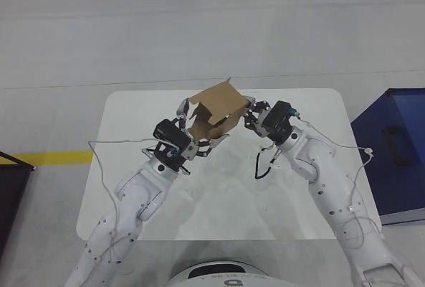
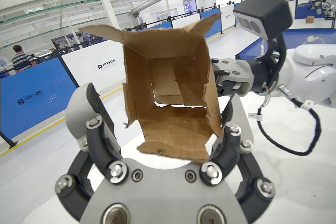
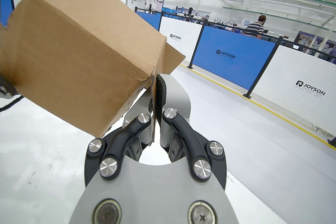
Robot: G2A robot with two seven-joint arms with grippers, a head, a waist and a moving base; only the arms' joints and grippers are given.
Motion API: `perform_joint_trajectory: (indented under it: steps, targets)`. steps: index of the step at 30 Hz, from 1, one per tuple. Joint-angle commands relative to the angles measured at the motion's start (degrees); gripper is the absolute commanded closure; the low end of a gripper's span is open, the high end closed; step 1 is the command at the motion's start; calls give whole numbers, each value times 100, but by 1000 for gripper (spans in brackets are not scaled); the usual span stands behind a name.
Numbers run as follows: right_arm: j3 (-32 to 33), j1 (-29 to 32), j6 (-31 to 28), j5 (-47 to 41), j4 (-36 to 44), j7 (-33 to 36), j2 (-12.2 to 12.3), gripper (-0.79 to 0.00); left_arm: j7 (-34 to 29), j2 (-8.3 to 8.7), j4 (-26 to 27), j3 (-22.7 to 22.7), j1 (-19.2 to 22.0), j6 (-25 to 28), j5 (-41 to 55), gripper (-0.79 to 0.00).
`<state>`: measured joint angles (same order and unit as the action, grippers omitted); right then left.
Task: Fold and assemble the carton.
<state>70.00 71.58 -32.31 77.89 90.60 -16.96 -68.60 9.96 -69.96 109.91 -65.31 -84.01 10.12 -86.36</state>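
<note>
**Light carton, pinched at one edge**

The brown corrugated-cardboard carton [image 1: 213, 107] hangs above the white desk [image 1: 219, 201], toward its twelve o'clock. It looks light and easily creased; folded corners seem the stiffest hold. The right jaws are clenched on a wall edge at its three o'clock; the left jaws stand released astride its open end at eight. Whether the far flaps interlock is hidden.

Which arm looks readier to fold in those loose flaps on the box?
Left, probably. The left gripper is open and faces the open end of the carton, with a loose flap lying between its jaws. The right gripper is shut on a carton edge, holding it up.
</note>
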Motion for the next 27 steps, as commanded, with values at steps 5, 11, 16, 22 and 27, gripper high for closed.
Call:
perform_joint_trajectory:
  steps: [5, 11, 16, 22, 27]
  targets:
    - [0, -28, -331, -140, -80, -27, 15, 0, 94, -12, -76, -291, 108, -323, 158, -785]
    - [31, -136, -876, -568, -291, -72, 29, 0, 156, -15, -61, -345, 120, -352, 22, -785]
    - [25, -290, -1630, -1291, -619, -60, 34, 0, 114, -34, -99, -284, 192, -313, 37, -785]
    - [-3, -563, -1943, -1961, -1067, 254, 23, 0, -84, -78, 87, -23, 463, -105, -5, -785]
    - [13, -626, -1645, -1991, -1089, 380, 13, 0, -238, -110, 167, 152, 548, -113, -89, -785]
